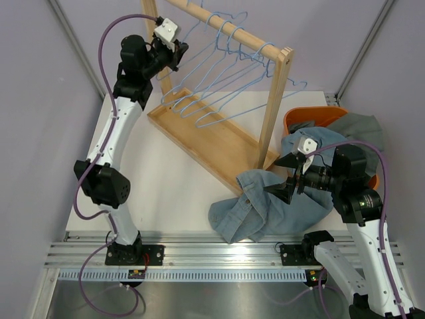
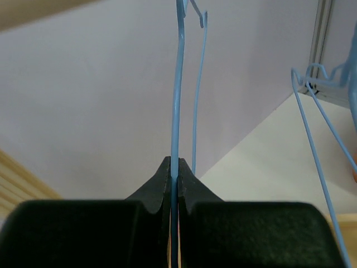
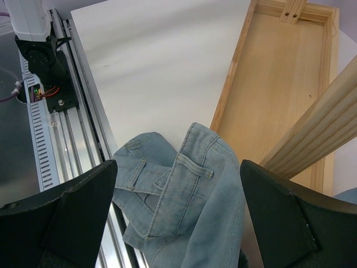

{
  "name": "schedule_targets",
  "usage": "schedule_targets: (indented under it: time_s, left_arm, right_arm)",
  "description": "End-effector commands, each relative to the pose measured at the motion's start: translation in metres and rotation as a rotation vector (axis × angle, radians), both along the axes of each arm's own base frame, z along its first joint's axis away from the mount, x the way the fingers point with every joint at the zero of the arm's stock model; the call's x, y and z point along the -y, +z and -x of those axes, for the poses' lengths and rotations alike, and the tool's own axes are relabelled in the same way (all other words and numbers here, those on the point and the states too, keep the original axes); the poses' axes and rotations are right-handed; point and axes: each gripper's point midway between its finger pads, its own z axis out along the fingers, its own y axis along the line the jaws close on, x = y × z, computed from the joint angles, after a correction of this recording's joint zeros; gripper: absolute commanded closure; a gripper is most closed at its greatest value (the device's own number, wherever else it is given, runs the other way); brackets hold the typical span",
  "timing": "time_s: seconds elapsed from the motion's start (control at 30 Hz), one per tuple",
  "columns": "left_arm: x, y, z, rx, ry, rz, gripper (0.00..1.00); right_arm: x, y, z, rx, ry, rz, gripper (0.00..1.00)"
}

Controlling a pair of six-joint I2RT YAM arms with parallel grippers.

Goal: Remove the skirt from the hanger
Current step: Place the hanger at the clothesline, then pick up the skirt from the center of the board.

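The blue wire hanger is pinched tight by the left gripper at eleven o'clock and is best kept steady, clear of the neighbouring hangers. The denim skirt lies heaped at five o'clock beneath the wide-spread, empty right gripper. Open table is left toward seven o'clock. The rack post and orange basket crowd three.
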Motion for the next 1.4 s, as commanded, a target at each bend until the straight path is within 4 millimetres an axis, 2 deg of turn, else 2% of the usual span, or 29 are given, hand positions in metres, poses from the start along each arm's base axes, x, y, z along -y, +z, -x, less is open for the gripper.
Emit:
schedule_targets:
  time_s: [0.0,0.2,0.3,0.33,0.4,0.43,0.47,0.6,0.7,0.73,0.77,0.83,0.87,0.93,0.97,1.0,1.13,1.27,1.3,1.33,1.37]
  left_arm:
    - [-0.016,0.039,0.028,0.14,0.027,0.02,1.0]
    - [-0.023,0.032,0.041,0.126,0.033,0.035,0.98]
    - [-0.031,0.035,0.044,0.115,0.074,0.062,0.76]
    - [-0.032,0.032,0.044,0.105,0.086,0.069,0.59]
    - [-0.038,0.04,0.05,0.116,0.107,0.091,0.49]
    - [-0.04,0.037,0.051,0.106,0.113,0.098,0.44]
    - [-0.044,0.039,0.052,0.104,0.121,0.111,0.36]
    - [-0.064,0.042,0.062,0.082,0.185,0.149,0.24]
    - [-0.086,0.033,0.073,0.048,0.272,0.169,0.14]
    - [-0.094,0.039,0.085,0.056,0.297,0.181,0.12]
    - [-0.106,0.019,0.084,0.006,0.352,0.176,0.1]
    - [-0.117,0.008,0.095,-0.021,0.399,0.173,0.04]
    - [-0.127,-0.007,0.106,-0.054,0.435,0.165,0.03]
    - [-0.134,-0.02,0.12,-0.079,0.459,0.15,0.01]
    - [-0.141,-0.019,0.135,-0.073,0.478,0.141,0.01]
    - [-0.142,-0.039,0.14,-0.109,0.482,0.121,0.01]
    - [-0.147,-0.07,0.172,-0.163,0.493,0.128,0.01]
    - [-0.134,-0.101,0.199,-0.258,0.425,0.218,0.01]
    - [-0.133,-0.101,0.208,-0.257,0.417,0.241,0.01]
    - [-0.132,-0.118,0.21,-0.297,0.418,0.248,0.01]
    - [-0.129,-0.125,0.214,-0.326,0.407,0.275,0.01]
  right_arm:
    - [0.004,0.004,-0.005,0.043,-0.015,0.016,0.01]
    - [0.005,0.003,-0.008,0.055,-0.016,0.04,0.0]
    - [0.006,0.001,-0.008,0.057,-0.007,0.058,0.01]
    - [0.006,-0.001,-0.008,0.058,0.0,0.068,0.01]
    - [0.009,-0.008,-0.006,0.075,0.02,0.107,0.01]
    - [0.01,-0.01,-0.005,0.083,0.028,0.124,0.01]
    - [0.012,-0.015,-0.003,0.098,0.044,0.156,0.01]
    - [0.019,-0.029,-0.005,0.112,0.06,0.24,0.01]
    - [0.026,-0.039,-0.013,0.106,0.05,0.304,0.01]
    - [0.029,-0.044,-0.017,0.092,0.036,0.328,0.01]
    - [0.031,-0.047,-0.02,0.086,0.027,0.343,0.01]
    - [0.036,-0.056,-0.025,0.07,0.027,0.383,0.01]
    - [0.037,-0.059,-0.026,0.061,0.03,0.397,0.01]
    - [0.041,-0.067,-0.03,0.039,0.03,0.432,0.0]
    - [0.042,-0.069,-0.031,0.032,0.031,0.444,0.01]
    - [0.043,-0.071,-0.031,0.024,0.037,0.455,0.01]
    - [0.048,-0.091,-0.032,-0.053,0.045,0.503,0.01]
    - [0.054,-0.108,-0.039,-0.107,-0.013,0.564,0.07]
    - [0.057,-0.11,-0.043,-0.103,-0.036,0.576,0.08]
    - [0.057,-0.115,-0.042,-0.123,-0.048,0.577,0.1]
    - [0.058,-0.118,-0.042,-0.127,-0.049,0.581,0.11]
